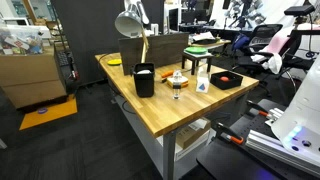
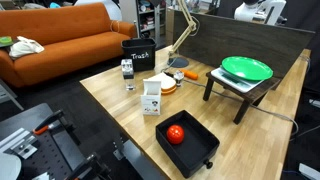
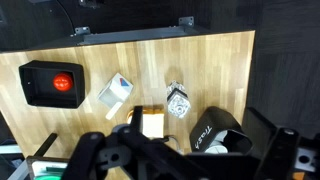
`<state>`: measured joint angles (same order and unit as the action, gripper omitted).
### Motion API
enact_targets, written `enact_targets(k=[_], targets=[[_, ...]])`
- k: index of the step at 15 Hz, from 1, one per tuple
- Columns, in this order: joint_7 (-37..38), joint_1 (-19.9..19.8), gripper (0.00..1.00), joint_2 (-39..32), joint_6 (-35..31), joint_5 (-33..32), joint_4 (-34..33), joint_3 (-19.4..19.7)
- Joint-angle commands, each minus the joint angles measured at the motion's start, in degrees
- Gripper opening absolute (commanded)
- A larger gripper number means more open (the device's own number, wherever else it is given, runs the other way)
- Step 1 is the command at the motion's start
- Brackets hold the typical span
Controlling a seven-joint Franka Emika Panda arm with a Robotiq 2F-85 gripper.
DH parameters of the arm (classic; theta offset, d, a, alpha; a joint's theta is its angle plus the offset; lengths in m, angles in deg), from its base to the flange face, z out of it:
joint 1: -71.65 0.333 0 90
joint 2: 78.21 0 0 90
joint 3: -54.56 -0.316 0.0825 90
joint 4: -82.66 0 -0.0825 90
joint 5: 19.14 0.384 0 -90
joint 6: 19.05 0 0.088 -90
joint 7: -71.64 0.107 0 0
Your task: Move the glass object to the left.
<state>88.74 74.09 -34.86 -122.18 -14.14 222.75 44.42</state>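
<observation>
Small clear drinking glass with dark band around its middle stands upright mid-desk [image 3: 215, 60], well in from the edges, between tall black container [image 3: 215, 135] and small white carton [image 3: 115, 92]. Your gripper [image 3: 185, 160] hovers high above, likely to survey before descent. Jaw opening: fully open.

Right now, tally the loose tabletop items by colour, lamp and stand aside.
Black: 2, container and tray
Red: 1, ball
White: 1, carton
Orange: 2, block and long object
Clear: 2, glass and small object
Green: 1, plate
Yellow: 1, plate
Total: 10
</observation>
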Motion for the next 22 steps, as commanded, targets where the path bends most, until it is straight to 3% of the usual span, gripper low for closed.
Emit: enact_targets(k=[1,13,22], targets=[[0.0,0.0,1.0,0.0,0.1,0.0,-0.1,0.0],[-0.4,0.0,1.0,-0.4,-0.2,0.0,-0.1,0.1],[-5.5,0.1,1.0,-9.6,-4.8,0.0,-0.9,3.1]])
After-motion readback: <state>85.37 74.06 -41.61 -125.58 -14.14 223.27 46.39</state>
